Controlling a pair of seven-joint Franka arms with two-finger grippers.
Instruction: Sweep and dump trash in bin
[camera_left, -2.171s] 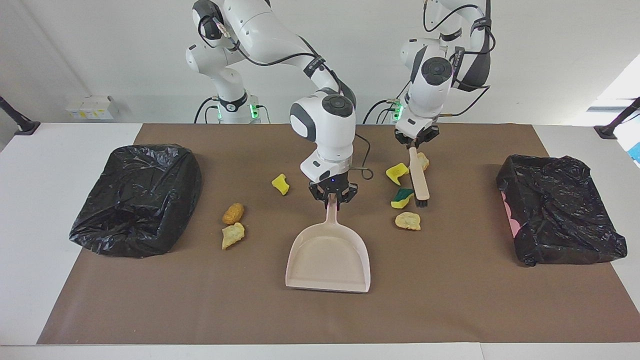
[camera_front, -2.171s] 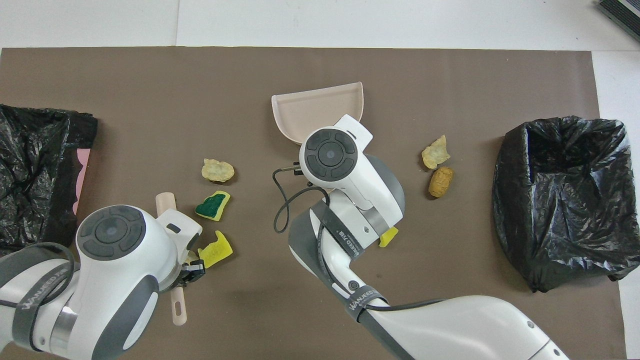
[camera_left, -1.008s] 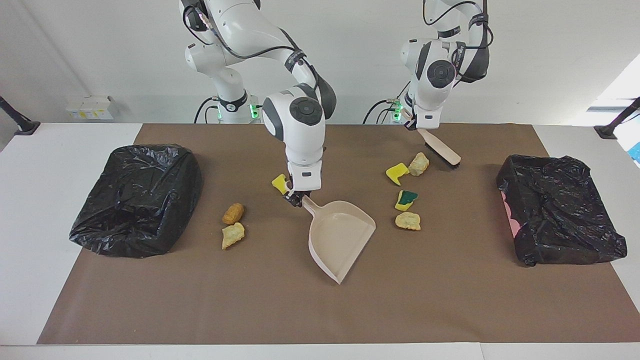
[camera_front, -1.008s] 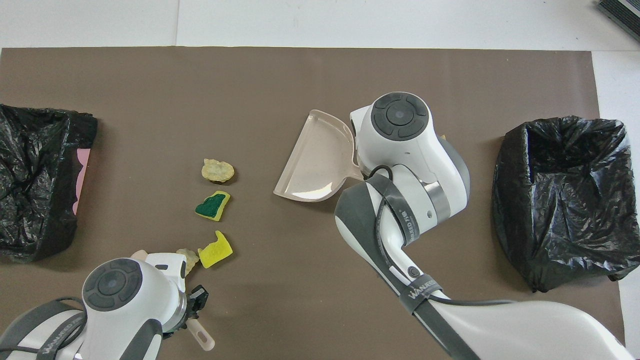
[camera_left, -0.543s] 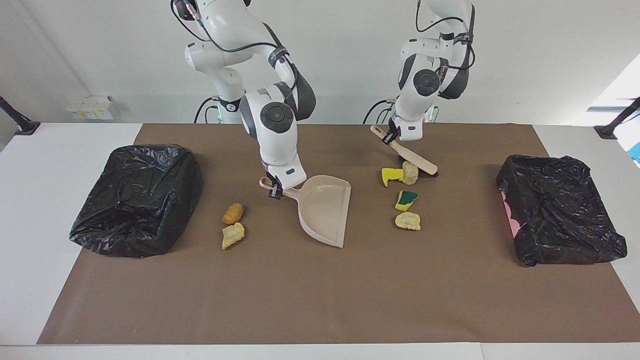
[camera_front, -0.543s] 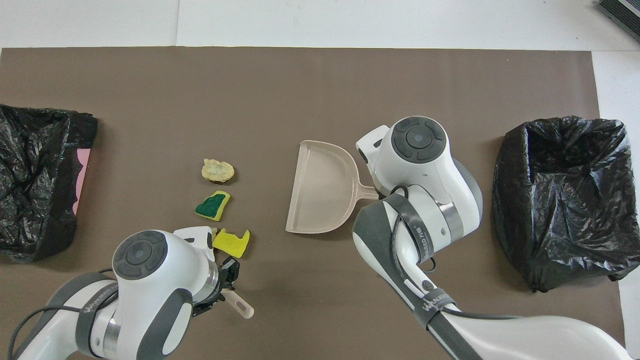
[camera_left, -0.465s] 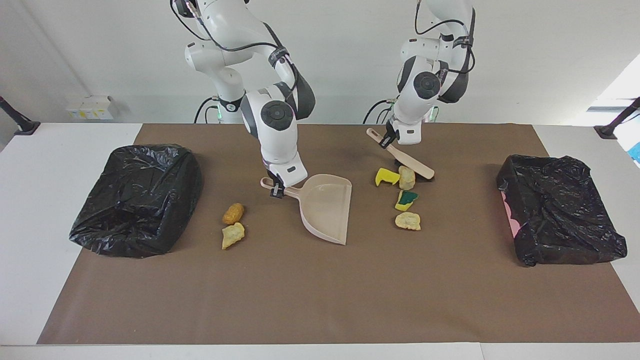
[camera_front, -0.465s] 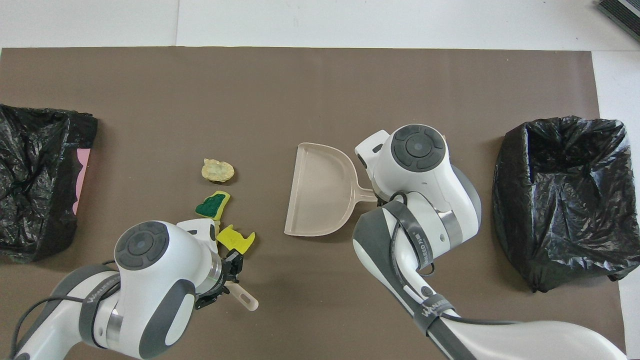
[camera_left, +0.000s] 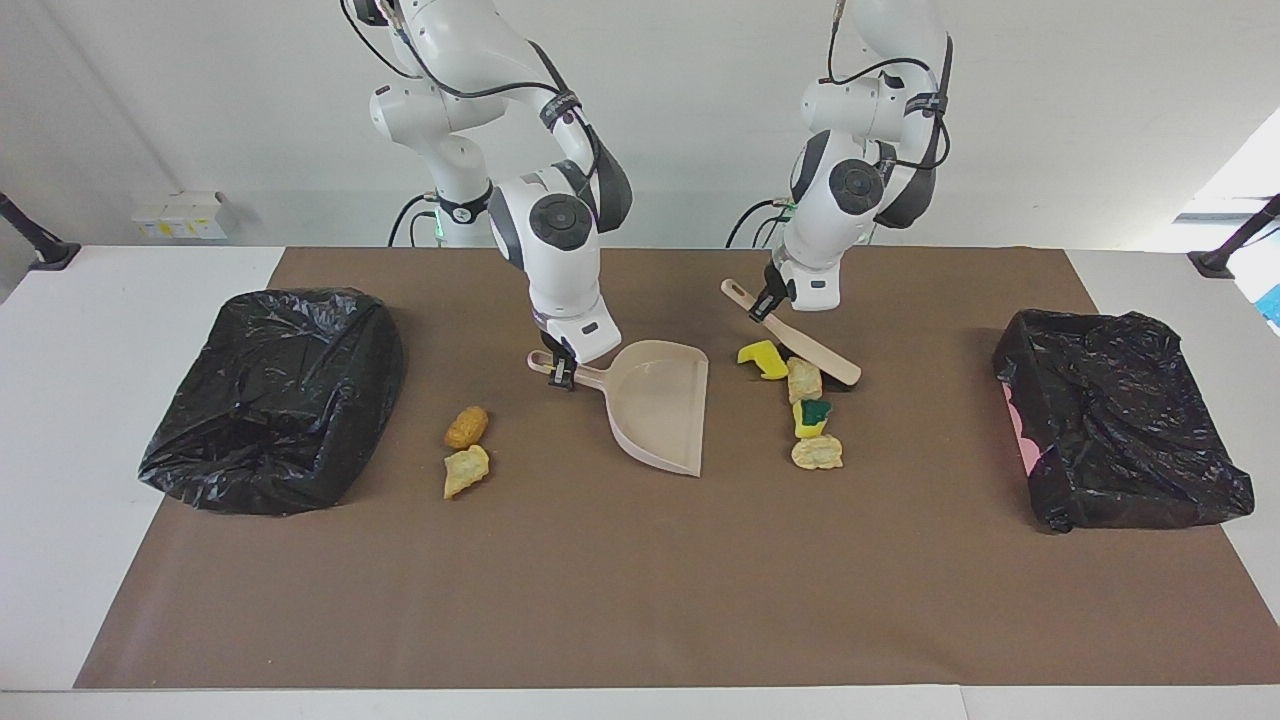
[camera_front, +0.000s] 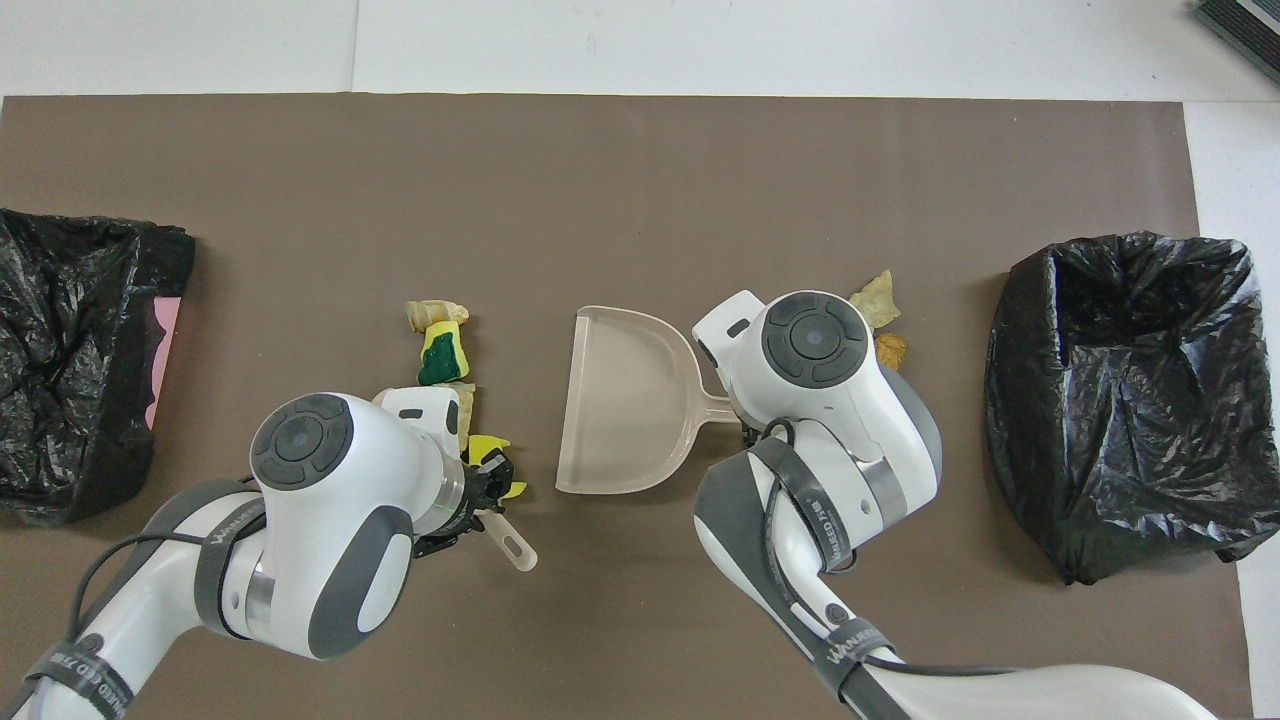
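Left pincer (camera_left: 768, 303) pinches the handle of the hand brush (camera_left: 795, 336), just right of centre in the upper half of the facing frame; the brush slants down and away from it, bristle end low on the brown mat (camera_left: 640, 620) that covers the bench. Right pincer (camera_left: 562, 377) is clamped on the handle of the dustpan (camera_left: 660, 405), whose flat open lip faces the brush's side of the frame.

Four scraps of trash sit in a short column between brush and pan: a yellow sponge piece (camera_left: 760, 360) at the top, a tan lump (camera_left: 803, 379) touching the brush head, a yellow-and-green sponge (camera_left: 812, 417) below it, and another tan lump (camera_left: 817, 452) lowest. In the overhead frame the left arm hides part of this column.

The relation that matters: the column runs roughly parallel to the pan's lip, with a bare strip of mat between them, and the brush lies on the column's other flank, so a stroke toward the pan should carry the scraps in. My reading is that the brush head meets only the upper part of the column; the lower two may need a second stroke.

Two more scraps, an orange-brown lump (camera_left: 467, 427) and a pale yellow one (camera_left: 466, 470), lie left of centre, near the black-lined bin (camera_left: 270, 395). A second bin (camera_left: 1120, 430) sits at the right edge.
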